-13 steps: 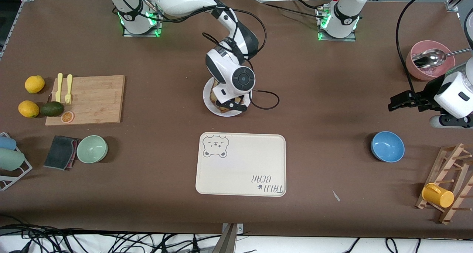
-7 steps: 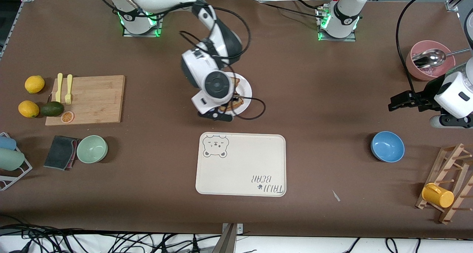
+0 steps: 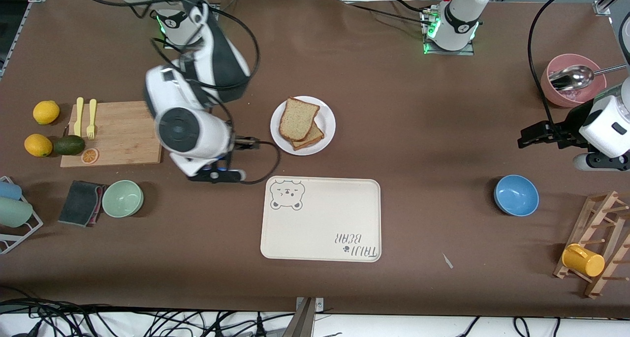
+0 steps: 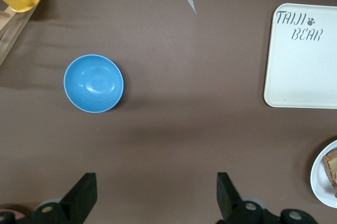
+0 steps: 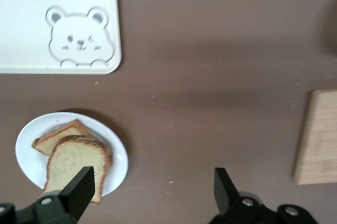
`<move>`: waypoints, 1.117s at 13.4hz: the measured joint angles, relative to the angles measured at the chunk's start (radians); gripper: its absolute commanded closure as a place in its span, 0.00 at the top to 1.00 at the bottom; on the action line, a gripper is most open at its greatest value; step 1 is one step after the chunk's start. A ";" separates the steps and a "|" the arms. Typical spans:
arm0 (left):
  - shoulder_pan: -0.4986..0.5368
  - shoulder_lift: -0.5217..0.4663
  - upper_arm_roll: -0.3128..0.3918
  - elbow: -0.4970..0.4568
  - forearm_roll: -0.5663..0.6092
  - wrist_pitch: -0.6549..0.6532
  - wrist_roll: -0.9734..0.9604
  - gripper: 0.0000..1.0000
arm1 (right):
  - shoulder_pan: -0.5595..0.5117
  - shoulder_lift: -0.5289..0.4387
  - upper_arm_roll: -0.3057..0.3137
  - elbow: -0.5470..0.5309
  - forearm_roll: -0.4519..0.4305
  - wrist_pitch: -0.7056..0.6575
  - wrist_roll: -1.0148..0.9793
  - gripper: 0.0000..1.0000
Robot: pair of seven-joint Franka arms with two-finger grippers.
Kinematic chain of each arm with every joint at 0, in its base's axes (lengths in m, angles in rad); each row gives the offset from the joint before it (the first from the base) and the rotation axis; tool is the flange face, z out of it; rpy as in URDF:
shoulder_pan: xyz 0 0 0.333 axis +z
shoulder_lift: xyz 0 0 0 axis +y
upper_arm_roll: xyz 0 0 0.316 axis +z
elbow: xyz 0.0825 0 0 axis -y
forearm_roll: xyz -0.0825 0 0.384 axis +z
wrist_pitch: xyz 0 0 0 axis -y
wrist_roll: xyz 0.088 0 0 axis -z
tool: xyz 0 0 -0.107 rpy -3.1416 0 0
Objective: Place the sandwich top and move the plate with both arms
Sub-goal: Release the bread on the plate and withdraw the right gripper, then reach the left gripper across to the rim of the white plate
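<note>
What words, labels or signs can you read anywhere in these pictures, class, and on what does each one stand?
"TAIJI BEAR", with a small paw-print mark: printed on the beige tray at one corner, seen upside down from the front camera and upright in the left wrist view.
A bear's face, a drawing without letters: at the tray's diagonally opposite corner.
No other text is legible; the marks on the arm bases are too small to read.
</note>
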 measured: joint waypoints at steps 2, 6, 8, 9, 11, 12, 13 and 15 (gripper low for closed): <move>0.000 0.001 0.004 0.000 0.000 0.000 0.000 1.00 | -0.004 -0.051 -0.095 -0.001 0.000 -0.075 -0.144 1.00; 0.003 0.001 0.017 -0.056 0.009 0.039 0.000 1.00 | -0.107 -0.147 -0.124 -0.032 -0.001 -0.109 -0.236 1.00; 0.006 0.000 0.022 -0.142 0.009 0.101 0.000 1.00 | -0.220 -0.208 -0.058 -0.071 -0.022 -0.114 -0.249 1.00; 0.006 0.001 0.022 -0.195 0.009 0.149 0.000 1.00 | -0.280 -0.242 -0.012 -0.092 -0.042 -0.114 -0.250 1.00; 0.005 0.002 0.021 -0.303 0.009 0.274 0.001 1.00 | -0.393 -0.308 0.081 -0.143 -0.072 -0.107 -0.250 1.00; 0.005 0.003 0.017 -0.349 0.009 0.334 0.002 1.00 | -0.432 -0.336 0.108 -0.172 -0.080 -0.090 -0.250 1.00; 0.002 0.003 0.007 -0.384 0.009 0.374 0.002 1.00 | -0.473 -0.364 0.139 -0.206 -0.084 -0.062 -0.250 1.00; -0.003 0.003 -0.025 -0.414 0.009 0.399 0.002 1.00 | -0.567 -0.434 0.246 -0.304 -0.148 0.038 -0.251 1.00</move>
